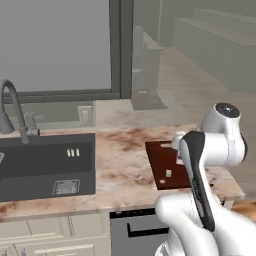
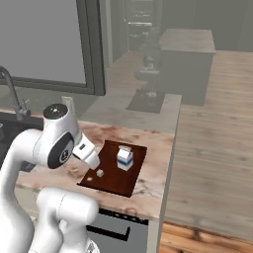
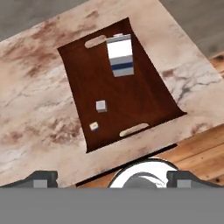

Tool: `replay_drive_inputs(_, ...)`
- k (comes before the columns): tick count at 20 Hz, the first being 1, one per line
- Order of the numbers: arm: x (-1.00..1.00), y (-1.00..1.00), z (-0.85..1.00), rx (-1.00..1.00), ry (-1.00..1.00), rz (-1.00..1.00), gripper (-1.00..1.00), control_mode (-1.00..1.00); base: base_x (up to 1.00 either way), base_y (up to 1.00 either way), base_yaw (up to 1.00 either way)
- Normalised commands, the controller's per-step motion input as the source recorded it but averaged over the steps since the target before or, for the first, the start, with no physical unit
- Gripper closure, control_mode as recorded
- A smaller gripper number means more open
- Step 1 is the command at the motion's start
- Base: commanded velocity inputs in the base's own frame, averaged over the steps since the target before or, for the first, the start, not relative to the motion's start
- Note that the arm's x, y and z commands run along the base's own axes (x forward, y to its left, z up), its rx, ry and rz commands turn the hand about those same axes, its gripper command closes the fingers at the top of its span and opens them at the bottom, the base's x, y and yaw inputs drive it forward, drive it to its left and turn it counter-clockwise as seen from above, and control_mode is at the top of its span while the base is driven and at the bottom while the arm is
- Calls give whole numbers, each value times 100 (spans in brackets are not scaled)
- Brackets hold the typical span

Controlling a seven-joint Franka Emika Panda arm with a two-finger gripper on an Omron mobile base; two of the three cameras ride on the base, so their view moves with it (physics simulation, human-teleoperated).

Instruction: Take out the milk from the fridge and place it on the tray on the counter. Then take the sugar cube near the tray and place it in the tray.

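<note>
Small white blue-banded milk carton (image 3: 119, 54) stands upright on dark reddish-brown tray (image 3: 144, 100); tiny white sugar cube (image 3: 101, 106) at its 7 o'clock, also on tray. Gripper (image 3: 111, 178) spread wide, empty, well above. Both placements look done; next: hold clear.

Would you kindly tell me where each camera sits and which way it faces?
Left base view: behind the arm's left, facing the counter and sink; arm rises lower right.
Right base view: behind its right, facing the tray with milk; arm lower left.
Hand view: above, looking down at tray, milk, sugar cube; open fingers at bottom.
All share the tray.
</note>
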Motion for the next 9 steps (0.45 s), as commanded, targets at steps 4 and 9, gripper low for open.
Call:
replay_drive_inputs(4,-83,0,100,0,0,0,-100,-100,0,0,0)
replay_drive_inputs(9,-64,0,100,0,0,0,-100,-100,0,0,0)
